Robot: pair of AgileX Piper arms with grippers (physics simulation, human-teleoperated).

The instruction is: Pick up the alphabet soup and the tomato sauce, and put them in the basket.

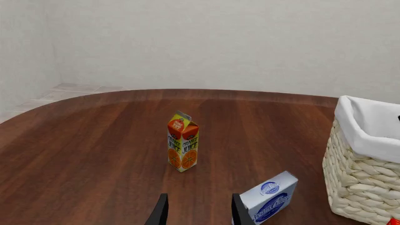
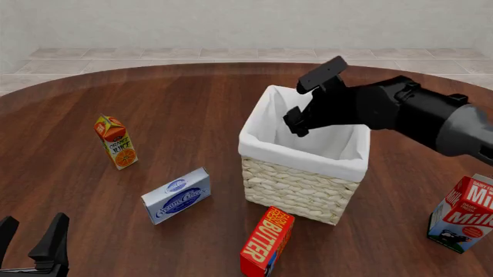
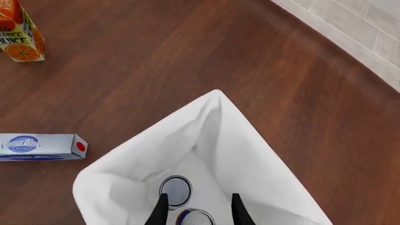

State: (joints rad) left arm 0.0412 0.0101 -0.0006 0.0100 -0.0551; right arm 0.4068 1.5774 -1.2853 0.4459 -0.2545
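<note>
The basket (image 2: 302, 160) stands mid-table; it also shows in the left wrist view (image 1: 362, 183) and the right wrist view (image 3: 212, 131). Two cans lie inside it on the white liner, seen from above in the right wrist view. One shows a silvery top (image 3: 176, 190). The other (image 3: 195, 218) lies between my right fingers; its rim looks bluish. Their labels are hidden, so I cannot tell the alphabet soup from the tomato sauce. My right gripper (image 2: 296, 122) (image 3: 196, 212) hangs open over the basket, holding nothing. My left gripper (image 2: 31, 242) (image 1: 198, 214) is open and empty at the near left.
An orange juice carton (image 2: 115, 142) stands at the left. A blue-and-white cream cheese box (image 2: 177, 196) lies left of the basket. A red butter box (image 2: 267, 234) stands in front of the basket. A milk carton (image 2: 462, 214) stands at the right edge.
</note>
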